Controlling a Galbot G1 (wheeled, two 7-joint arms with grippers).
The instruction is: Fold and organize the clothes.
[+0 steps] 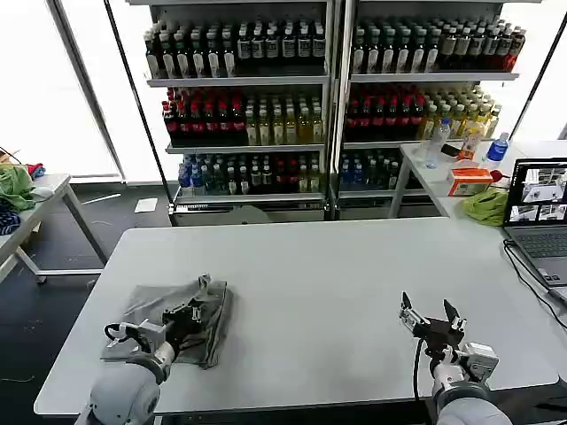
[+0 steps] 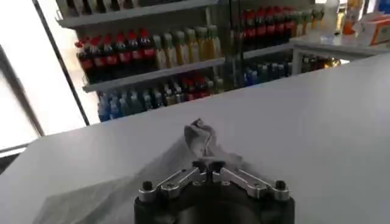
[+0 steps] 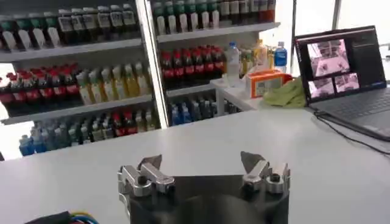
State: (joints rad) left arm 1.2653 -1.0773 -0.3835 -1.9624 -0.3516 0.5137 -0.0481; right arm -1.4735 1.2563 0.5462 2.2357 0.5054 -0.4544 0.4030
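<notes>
A light grey T-shirt [image 1: 155, 312] lies bunched and partly folded on the near left of the white table [image 1: 319, 274]. My left gripper [image 1: 190, 312] rests on top of it, shut on a fold of the fabric. In the left wrist view the fingertips [image 2: 208, 165] meet on the cloth, and a ridge of the T-shirt [image 2: 200, 136] stands up just beyond them. My right gripper [image 1: 431, 315] hovers low over the near right of the table, open with nothing between its fingers. It appears as the right gripper [image 3: 201, 163] over bare tabletop in the right wrist view.
An open laptop [image 1: 540, 212] with a black cable sits at the table's right edge. Behind it, a side table holds a green cloth [image 1: 485, 205], an orange box [image 1: 468, 180] and bottles. Drink shelves [image 1: 328, 97] line the back. Another table [image 1: 35, 199] stands at far left.
</notes>
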